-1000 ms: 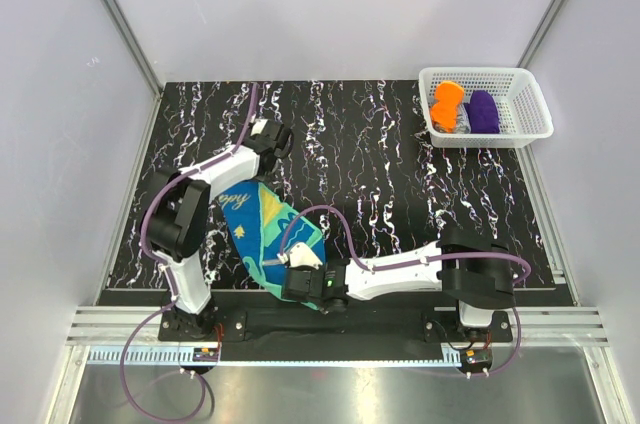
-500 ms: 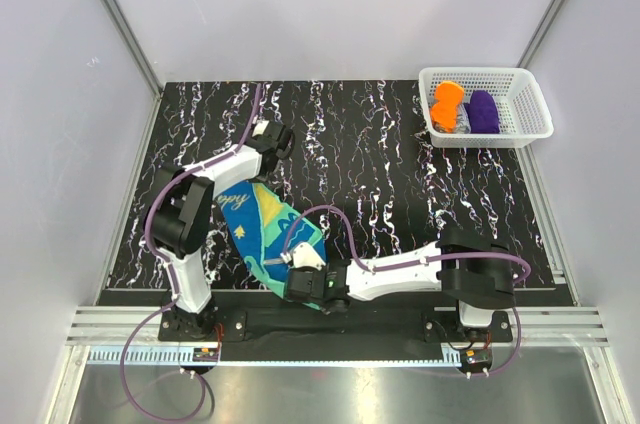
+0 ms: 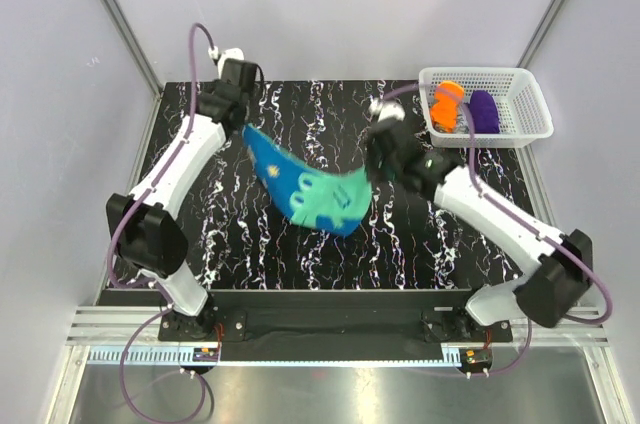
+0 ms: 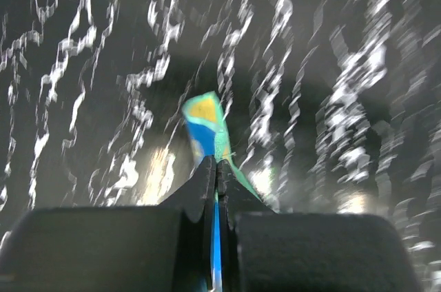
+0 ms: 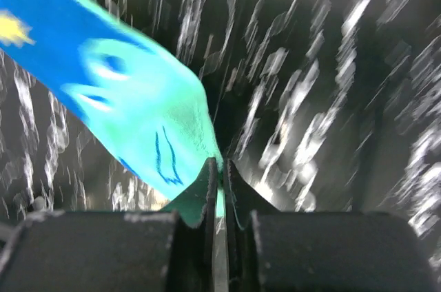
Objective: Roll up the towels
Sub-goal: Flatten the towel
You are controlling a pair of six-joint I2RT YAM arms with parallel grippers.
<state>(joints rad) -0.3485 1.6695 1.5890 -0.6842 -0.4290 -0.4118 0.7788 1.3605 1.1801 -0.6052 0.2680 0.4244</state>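
Observation:
The teal-green, blue and yellow towel (image 3: 310,189) hangs stretched in a sagging band above the middle of the black marbled table (image 3: 330,244). My left gripper (image 3: 245,126) is shut on its far-left corner, and my right gripper (image 3: 371,174) is shut on its right corner. The left wrist view shows a blue and yellow strip of the towel (image 4: 205,123) running out from my shut left gripper (image 4: 216,165). In the right wrist view the teal cloth (image 5: 138,99) spreads to the left from my shut right gripper (image 5: 222,165). The orange towel (image 3: 446,104) lies rolled in the basket.
A white lattice basket (image 3: 528,94) stands at the far right corner of the table and also holds a purple roll (image 3: 484,112). Grey walls with metal rails close in the table on three sides. Both wrist views are motion-blurred.
The right arm has swung up from the near edge toward the far half of the table, and the left gripper has risen over the far-left part. The left gripper has shut on the towel, which now hangs lifted and stretched between the two grippers.

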